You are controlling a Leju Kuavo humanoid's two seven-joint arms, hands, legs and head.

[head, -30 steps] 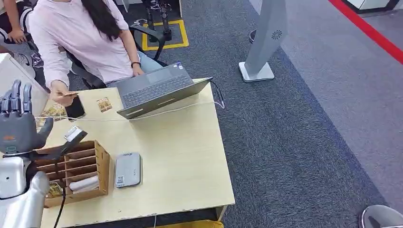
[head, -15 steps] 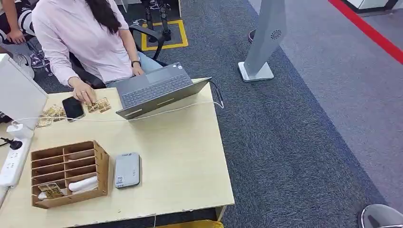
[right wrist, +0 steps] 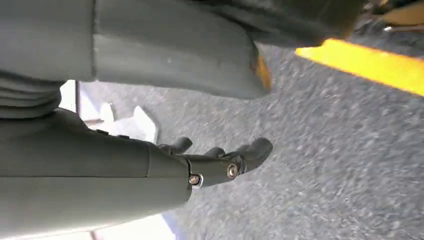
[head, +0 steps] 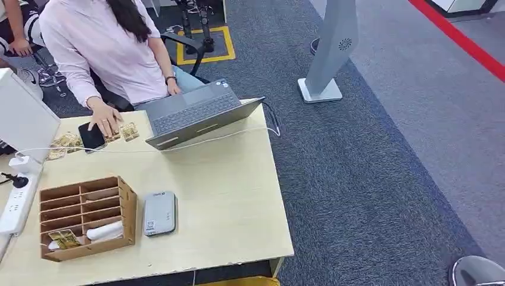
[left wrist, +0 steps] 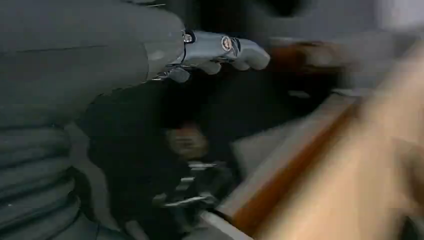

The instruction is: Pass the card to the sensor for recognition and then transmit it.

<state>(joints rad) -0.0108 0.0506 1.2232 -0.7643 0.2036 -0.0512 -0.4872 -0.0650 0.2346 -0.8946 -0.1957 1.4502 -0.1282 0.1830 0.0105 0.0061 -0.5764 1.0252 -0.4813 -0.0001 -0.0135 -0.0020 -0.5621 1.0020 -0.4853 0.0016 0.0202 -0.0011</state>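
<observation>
A gold card (head: 64,239) lies in the front slot of the wooden organizer box (head: 119,205) on the table's left. The grey card sensor (head: 159,213) lies flat just right of the box. More gold cards (head: 128,131) lie at the far left of the table, where a person's hand (head: 106,121) rests beside a black phone (head: 91,136). My left hand (left wrist: 220,50) is blurred in its wrist view, fingers stretched out and holding nothing, next to a table edge. My right hand (right wrist: 220,162) hangs over grey carpet, fingers loosely extended and empty.
An open laptop (head: 196,113) sits at the table's far side with a white cable running across. A white monitor back (head: 24,116) and a power strip (head: 15,202) stand at the left edge. A grey floor stand (head: 330,53) rises on the carpet to the right.
My left hand, raised at the table's left a second ago, has dropped out of the head view. The person has lowered the hand with a card onto the cards by the phone.
</observation>
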